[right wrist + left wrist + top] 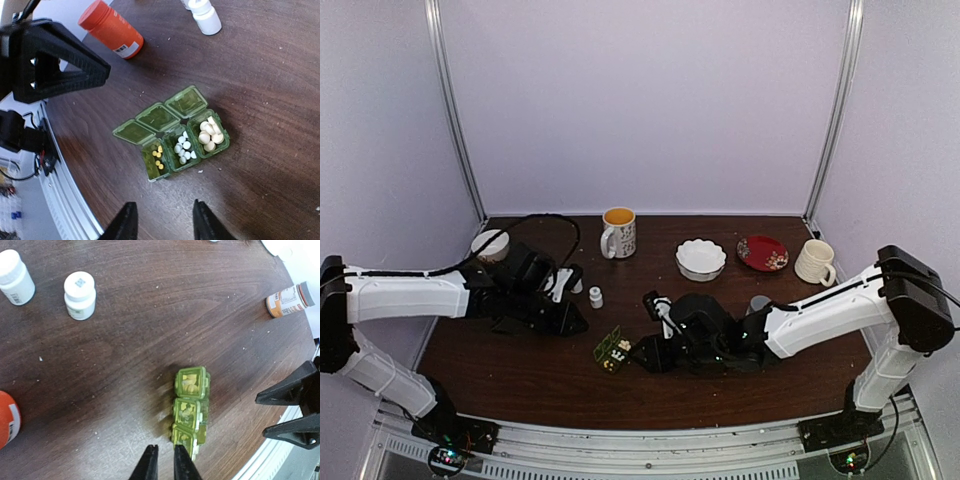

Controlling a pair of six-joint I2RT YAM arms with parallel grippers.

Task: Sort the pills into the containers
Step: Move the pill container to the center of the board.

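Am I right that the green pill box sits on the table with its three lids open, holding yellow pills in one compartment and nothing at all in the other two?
Not quite. The pill box does sit open on the table with three lids up and small yellow pills in one end compartment, but the other two are not empty: the right wrist view shows white pills in the middle compartment and larger cream pills in the far one.

The green pill box (172, 135) sits flat on the dark wood table (520, 380), near its front edge and roughly mid-width. It's translucent green, three compartments in a row, all three little hinged lids flipped open. One end holds chunky cream pills (209, 135), the middle has small white ones (183, 149), and the other end a few tiny yellow ones (158, 157).
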